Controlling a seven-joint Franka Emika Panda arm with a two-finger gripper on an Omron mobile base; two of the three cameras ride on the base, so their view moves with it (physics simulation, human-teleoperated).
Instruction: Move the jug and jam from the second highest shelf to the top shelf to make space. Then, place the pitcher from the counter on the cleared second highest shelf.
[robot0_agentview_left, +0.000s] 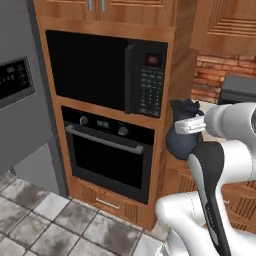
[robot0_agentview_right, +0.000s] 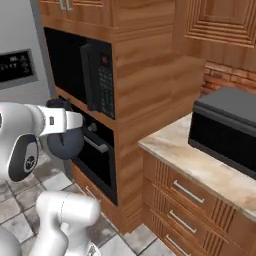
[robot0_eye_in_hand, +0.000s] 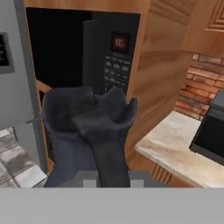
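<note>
The dark blue-black pitcher (robot0_agentview_left: 181, 144) hangs in the air in front of the wooden oven column, right of the oven door. My gripper (robot0_agentview_left: 190, 124) is shut on it near the wavy rim and handle, with the round belly (robot0_agentview_right: 66, 143) hanging below the hand. In the hand view the pitcher (robot0_eye_in_hand: 87, 116) fills the middle, and its handle runs down toward my gripper (robot0_eye_in_hand: 111, 177). The beige marbled counter (robot0_agentview_right: 172, 145) lies to the right, apart from the pitcher. The jug, the jam and both shelves are out of view.
A black microwave (robot0_agentview_left: 107, 72) sits above a black wall oven (robot0_agentview_left: 107, 150) in the wooden column. A grey fridge (robot0_agentview_left: 20, 100) stands on the left. A black box appliance (robot0_agentview_right: 227, 127) rests on the counter above wooden drawers (robot0_agentview_right: 187, 192). Tiled floor (robot0_agentview_left: 45, 220) lies below.
</note>
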